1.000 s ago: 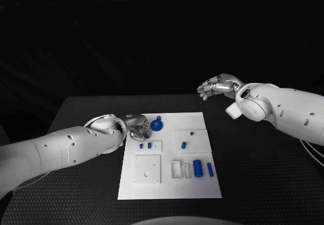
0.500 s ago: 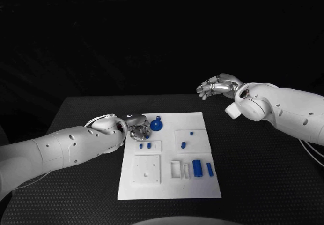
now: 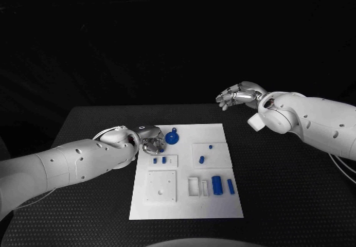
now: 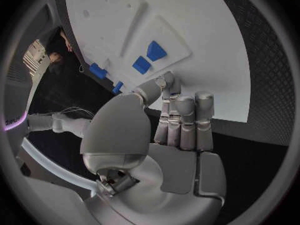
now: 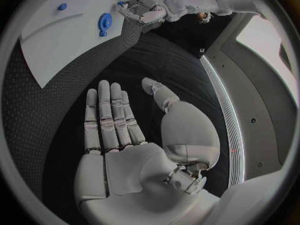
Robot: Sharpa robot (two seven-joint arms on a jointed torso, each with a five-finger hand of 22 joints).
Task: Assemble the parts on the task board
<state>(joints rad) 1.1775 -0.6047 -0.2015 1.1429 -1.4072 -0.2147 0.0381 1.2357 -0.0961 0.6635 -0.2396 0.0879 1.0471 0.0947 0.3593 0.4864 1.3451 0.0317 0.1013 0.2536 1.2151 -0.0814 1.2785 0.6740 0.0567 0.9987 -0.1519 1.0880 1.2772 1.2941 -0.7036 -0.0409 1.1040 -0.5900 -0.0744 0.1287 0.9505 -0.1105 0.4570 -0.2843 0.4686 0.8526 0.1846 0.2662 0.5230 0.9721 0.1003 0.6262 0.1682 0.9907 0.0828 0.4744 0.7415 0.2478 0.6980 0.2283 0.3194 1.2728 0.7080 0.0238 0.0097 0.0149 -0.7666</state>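
Silver fingers of the left hand (image 3: 150,141) curl beside the task board's (image 3: 186,206) left edge, near the round blue part (image 3: 172,137); the left wrist view shows them lying close together and nearly straight, tips at the board's rim, and they hold a small blue part. Two small blue parts (image 4: 149,57) sit in a raised recess just beyond. Over the tabletop's (image 3: 289,190) far edge, the right hand (image 3: 237,95) hovers with flat, extended fingers (image 5: 109,117), empty. More blue parts (image 3: 217,184) lie near the board's front right.

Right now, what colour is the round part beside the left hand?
Blue; the round part shows best in the head view.
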